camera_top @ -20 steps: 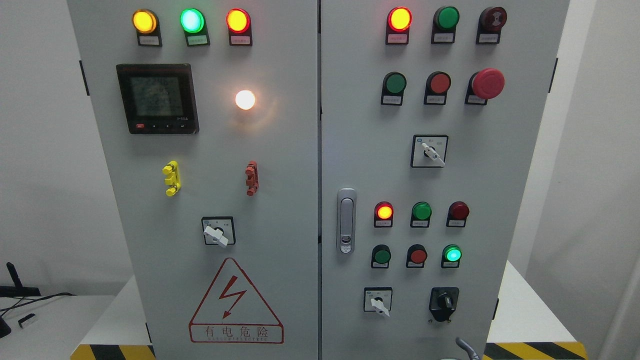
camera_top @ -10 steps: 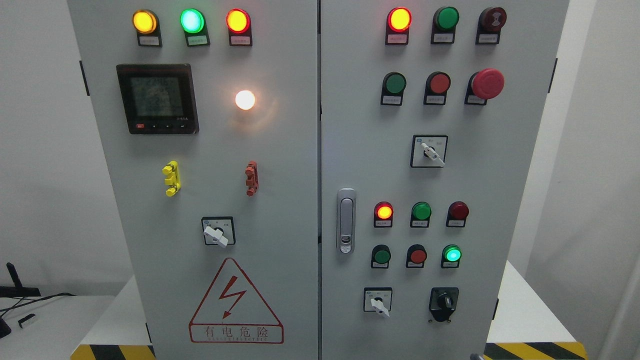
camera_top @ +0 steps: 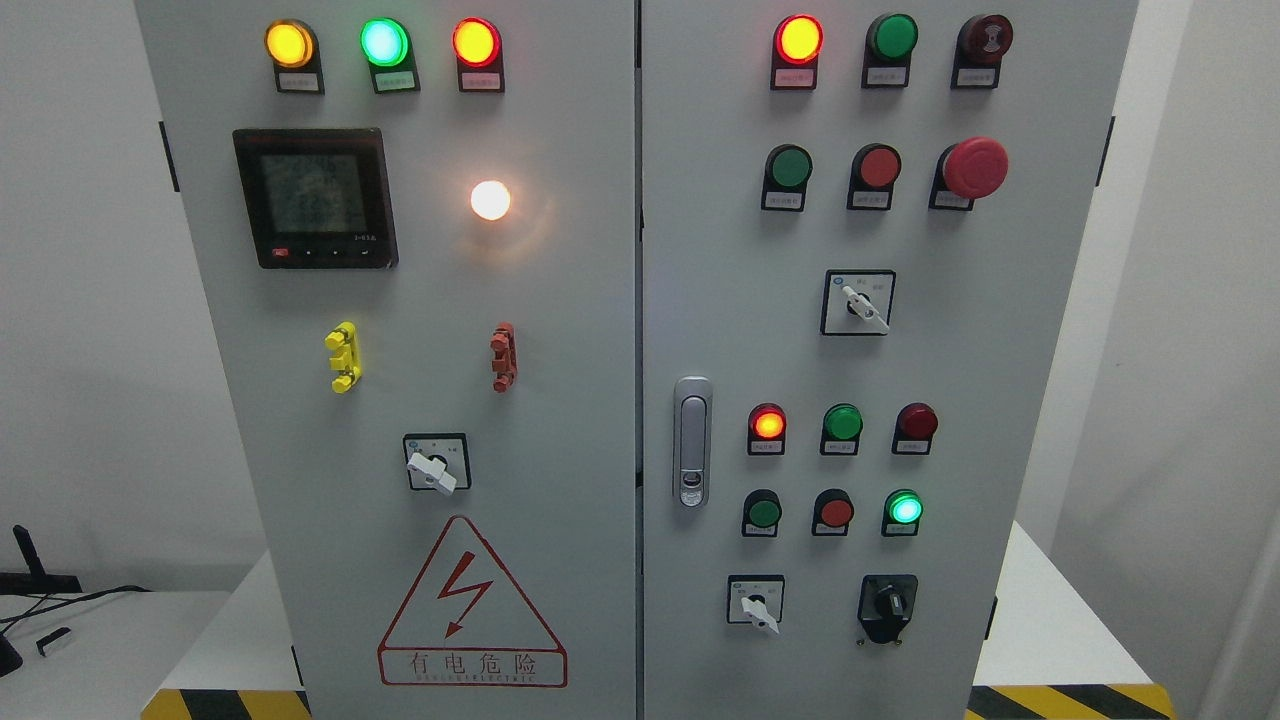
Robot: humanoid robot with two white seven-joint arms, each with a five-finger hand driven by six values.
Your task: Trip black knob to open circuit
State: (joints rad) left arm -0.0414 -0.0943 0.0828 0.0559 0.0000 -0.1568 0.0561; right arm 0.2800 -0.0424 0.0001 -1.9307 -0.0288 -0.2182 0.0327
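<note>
At the lower right corner of the grey cabinet [camera_top: 600,330], on its right-hand door, sits the black knob [camera_top: 888,603], mounted on a black plate. It lies just below the lit green lamp [camera_top: 905,508], well to the right of the door latch [camera_top: 692,440], and level with the small white selector switch [camera_top: 757,603] beside it. The cabinet fills almost the whole view, standing on a white tabletop [camera_top: 1050,620] whose front edge carries yellow and black hazard striping. Neither of the robot's hands shows in this view, so how far their fingers are spread, and whether they hold anything, cannot be told. What matters for any reach is where the knob lies: low on the cabinet and right of the seam between the two doors, close to the bottom edge of the view on the side where the right arm comes in. By that placing, the right hand would likely have the shorter path. The knob's ridge appears to run close to upright, perhaps leaning slightly, though it is small and dark against its plate and the exact angle is hard to read. Whether this position is the tripped one or the closed one cannot be settled from the knob alone: the scene fits a circuit yet to be opened or one already opened.
</note>
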